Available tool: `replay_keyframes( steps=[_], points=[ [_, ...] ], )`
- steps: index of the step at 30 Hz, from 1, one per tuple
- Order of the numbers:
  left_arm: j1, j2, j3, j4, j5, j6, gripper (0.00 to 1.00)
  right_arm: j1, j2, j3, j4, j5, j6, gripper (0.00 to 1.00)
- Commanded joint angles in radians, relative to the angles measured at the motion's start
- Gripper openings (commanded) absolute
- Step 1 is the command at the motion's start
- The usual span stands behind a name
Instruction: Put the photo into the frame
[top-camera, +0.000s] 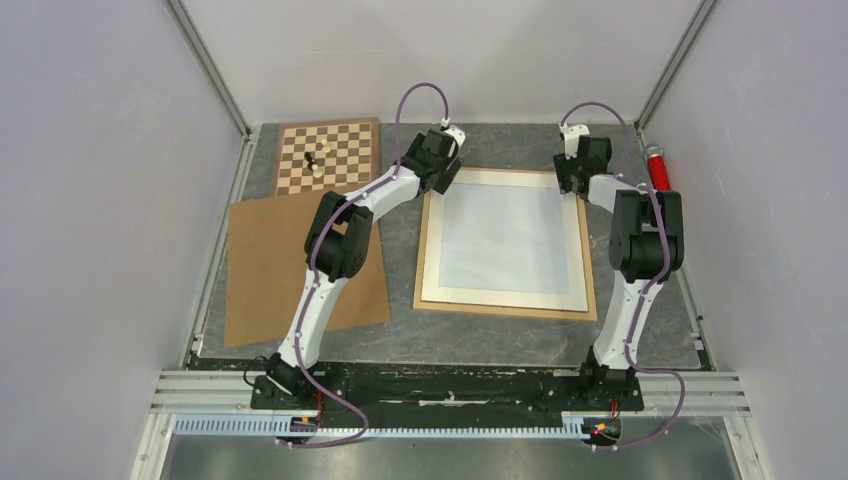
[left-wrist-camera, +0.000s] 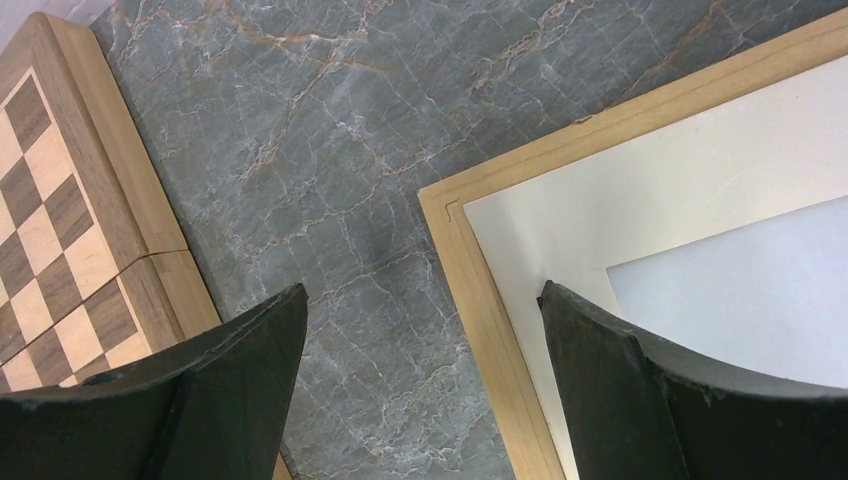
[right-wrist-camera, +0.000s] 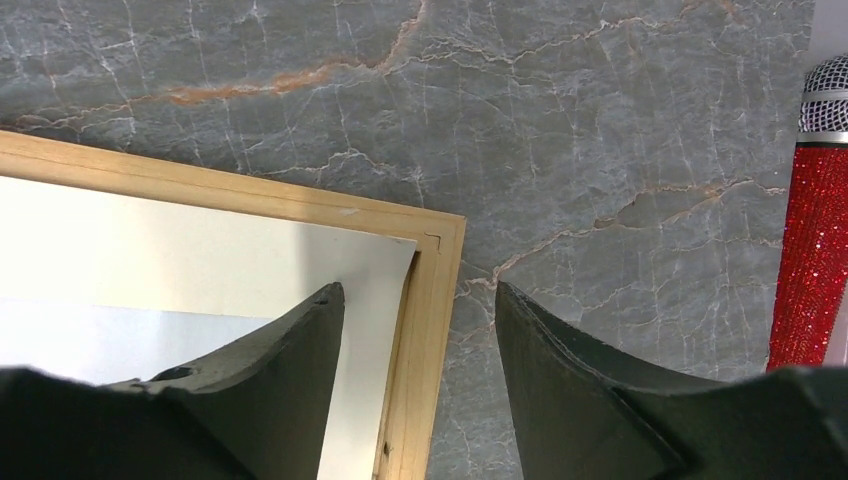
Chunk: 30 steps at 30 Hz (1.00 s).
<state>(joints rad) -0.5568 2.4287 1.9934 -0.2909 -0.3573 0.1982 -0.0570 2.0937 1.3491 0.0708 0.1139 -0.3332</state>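
The left tool (left-wrist-camera: 422, 300) is spread wide and grasps nothing. One finger hangs over the bare table (left-wrist-camera: 330, 120) and the other over the white mat (left-wrist-camera: 560, 215), with the frame's (top-camera: 500, 310) upper left corner between them. The right tool (right-wrist-camera: 418, 295) is also released, less widely. It straddles the frame's right rail just below the upper right corner, with one finger over the mat and one over the table, apart from the wood.

The frame lies flat at centre right of the top view, holding the mat and a pale sheet (top-camera: 505, 235). No sunset photo shows in any view. The pale sheet may be its back, but I cannot tell.

The main risk, as I judge it, is an uneven pinch. The rails are thin, so a finger closing on the mat instead of the wood could crease its corner or slip off. If one corner rises before the other, the loose mat and sheet could slide out of place. A sideways shove could push the frame into the red microphone (right-wrist-camera: 815, 230) at right or the chessboard (top-camera: 325, 155) at upper left.
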Motion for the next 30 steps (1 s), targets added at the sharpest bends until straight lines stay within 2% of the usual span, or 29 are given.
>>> replay_keyframes(
  steps=[1, 8, 21, 30],
  points=[
    [-0.001, 0.012, 0.026, -0.016, 0.02, 0.051, 0.93, -0.003, 0.033, 0.057, -0.131, 0.012, -0.011, 0.6],
    [-0.008, 0.002, -0.008, -0.022, 0.05, 0.075, 0.93, -0.003, 0.059, 0.087, -0.201, 0.023, -0.017, 0.6],
    [-0.031, -0.068, -0.139, 0.028, 0.06, 0.097, 0.92, -0.003, -0.012, -0.034, -0.185, 0.018, -0.048, 0.59],
    [-0.031, -0.057, -0.096, 0.026, -0.003, 0.102, 0.92, -0.003, -0.04, -0.033, -0.158, -0.021, -0.035, 0.6]
  ],
)
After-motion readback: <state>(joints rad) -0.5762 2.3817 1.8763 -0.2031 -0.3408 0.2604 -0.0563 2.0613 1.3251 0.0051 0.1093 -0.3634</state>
